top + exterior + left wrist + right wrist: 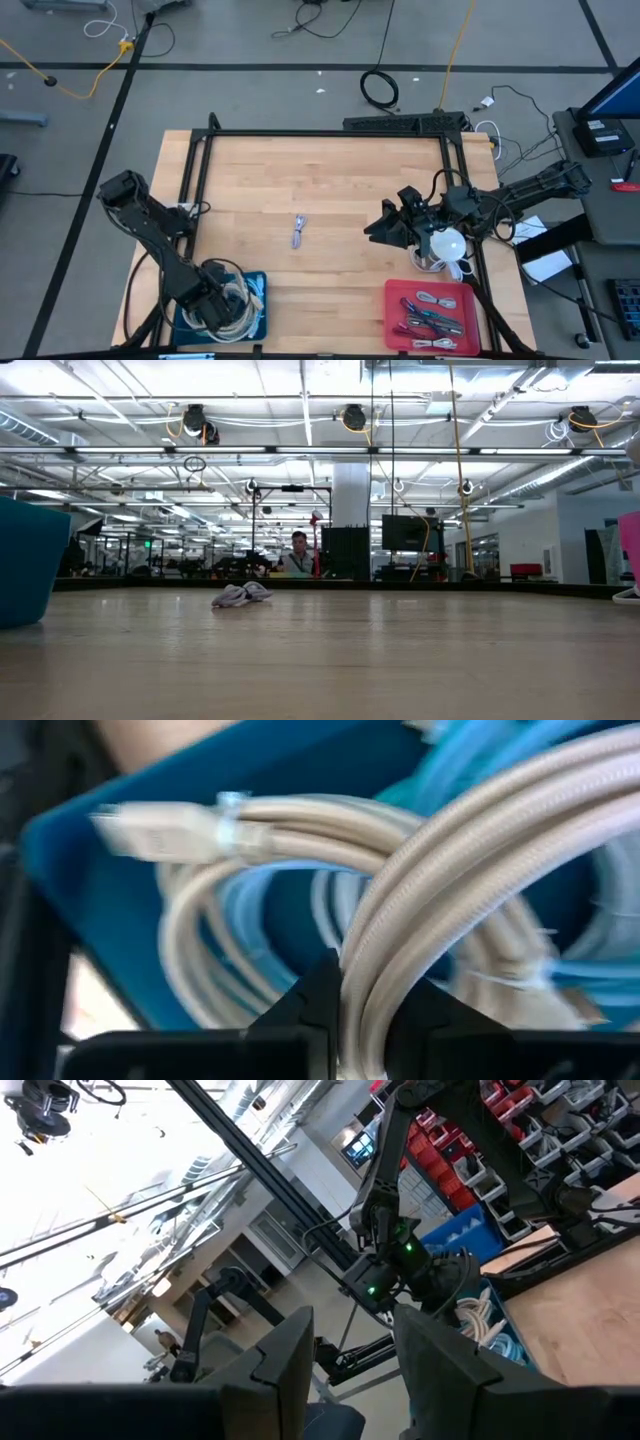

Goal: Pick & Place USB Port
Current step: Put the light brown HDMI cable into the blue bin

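A blue bin [255, 300] at the table's near left holds coiled beige and light-blue USB cables [240, 300]. My left gripper [222, 306] reaches down into it and is shut on a beige braided cable [470, 850], whose USB plug [150, 830] shows farther off. One small bundled cable [299, 232] lies alone on the wood at mid-table, also seen in the low view [240, 594]. My right gripper [380, 228] hovers raised at the table's right, open [350, 1345] with nothing between its fingers. My left gripper pinches a few side-by-side strands of the beige cable's coil [375, 960] between its two fingers [310, 1005]. The fingers come from above, pointing down into the bin, and lie across the strands. The rest of the coil curves away inside the bin.
A red bin [392, 300] with several bundled cables stands at the near right. A white object [446, 244] sits under the right arm. A black frame [320, 133] borders the wooden top. The blue bin's wall [25, 560] shows at the low view's left.
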Controlling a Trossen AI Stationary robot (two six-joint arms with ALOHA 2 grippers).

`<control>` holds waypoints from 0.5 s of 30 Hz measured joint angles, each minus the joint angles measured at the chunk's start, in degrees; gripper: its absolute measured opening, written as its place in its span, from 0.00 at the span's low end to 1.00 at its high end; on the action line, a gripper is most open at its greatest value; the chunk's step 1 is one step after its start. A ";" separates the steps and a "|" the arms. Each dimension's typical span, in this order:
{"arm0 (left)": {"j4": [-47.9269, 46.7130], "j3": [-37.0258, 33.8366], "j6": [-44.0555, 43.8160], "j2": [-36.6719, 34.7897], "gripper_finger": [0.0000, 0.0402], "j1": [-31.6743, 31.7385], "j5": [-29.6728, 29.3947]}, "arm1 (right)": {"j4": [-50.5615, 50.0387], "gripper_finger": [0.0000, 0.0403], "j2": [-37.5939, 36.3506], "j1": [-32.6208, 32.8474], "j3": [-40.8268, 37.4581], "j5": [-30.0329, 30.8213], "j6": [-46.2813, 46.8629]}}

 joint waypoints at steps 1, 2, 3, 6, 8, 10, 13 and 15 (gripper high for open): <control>0.77 0.00 0.00 0.00 0.12 0.15 -0.49 | -0.02 0.33 0.00 0.00 0.00 0.00 0.00; 1.31 0.00 -0.12 0.00 0.15 0.29 -0.83 | -0.09 0.33 0.00 0.00 0.00 0.00 0.00; 1.91 0.02 -0.26 0.00 0.19 0.46 -0.86 | -0.18 0.33 0.00 0.00 0.00 0.00 0.00; 3.31 0.04 -0.50 0.00 0.33 0.91 0.18 | -0.32 0.33 0.00 0.00 0.00 0.00 0.00; 3.65 0.06 -0.80 0.00 0.40 0.98 0.73 | -0.36 0.33 0.00 0.00 0.00 0.00 0.00; 3.43 0.07 -1.45 0.00 0.46 0.92 0.96 | -0.38 0.33 0.00 0.00 0.00 0.00 0.00; 2.87 0.07 -2.06 0.00 0.50 0.67 0.74 | -0.36 0.33 0.00 0.00 0.00 0.00 0.00; 2.40 0.07 -2.25 0.00 0.51 0.67 0.32 | -0.38 0.33 0.00 0.00 0.00 0.00 0.00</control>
